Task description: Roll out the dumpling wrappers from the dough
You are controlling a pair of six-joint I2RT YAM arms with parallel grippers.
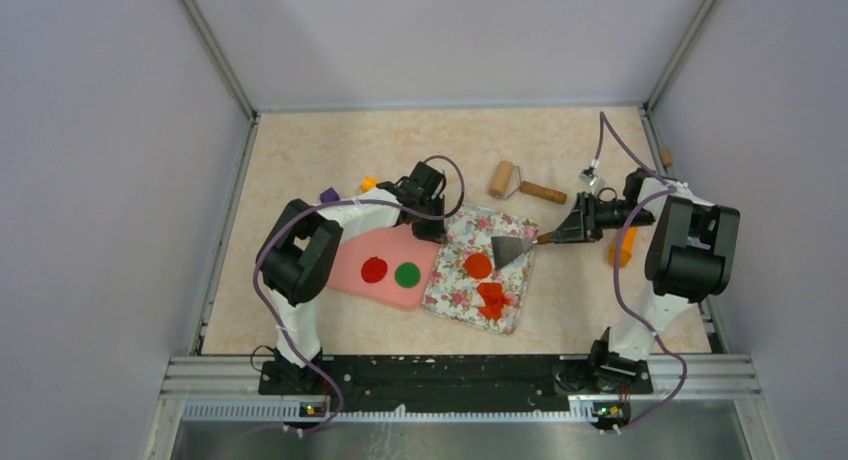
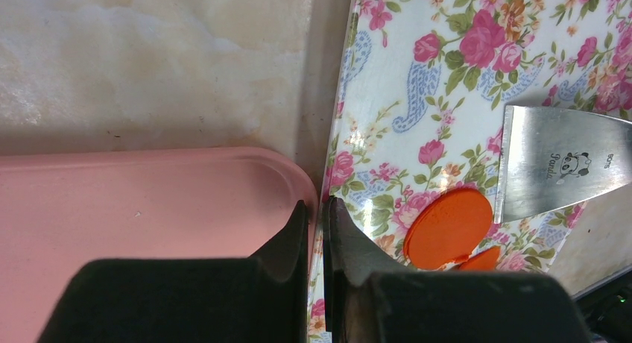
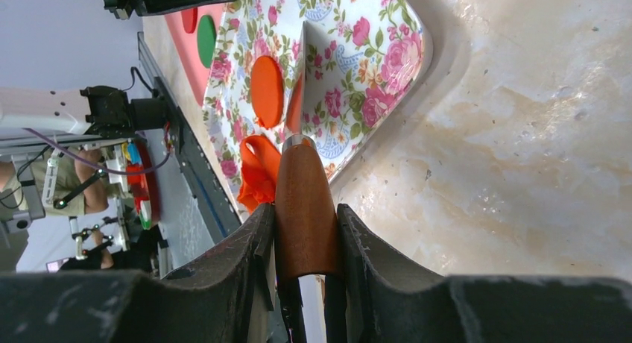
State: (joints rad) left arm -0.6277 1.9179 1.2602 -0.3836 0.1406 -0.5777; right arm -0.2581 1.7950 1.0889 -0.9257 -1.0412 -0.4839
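Three wrappers: the orange wrapper (image 1: 478, 266) on the floral tray (image 1: 455, 290), with the scraper (image 1: 512, 248) blade just beside it; the red wrapper (image 1: 374, 270) and green wrapper (image 1: 407, 274) on the pink board (image 1: 350, 278). One dough (image 1: 492, 300) scrap lies at the tray's near edge. The left pincer (image 2: 317, 224) pinches the tray's rim. The right pincer (image 3: 305, 224) clamps the scraper's handle. One rolling pin (image 1: 515, 183) lies toward the worktop's far edge.

Floral board (image 1: 447, 280) holds orange wrapper (image 1: 478, 266) and dough (image 1: 492, 298); pink tray (image 1: 350, 277) holds green wrapper (image 1: 407, 274) and seemingly red wrapper (image 1: 374, 270).
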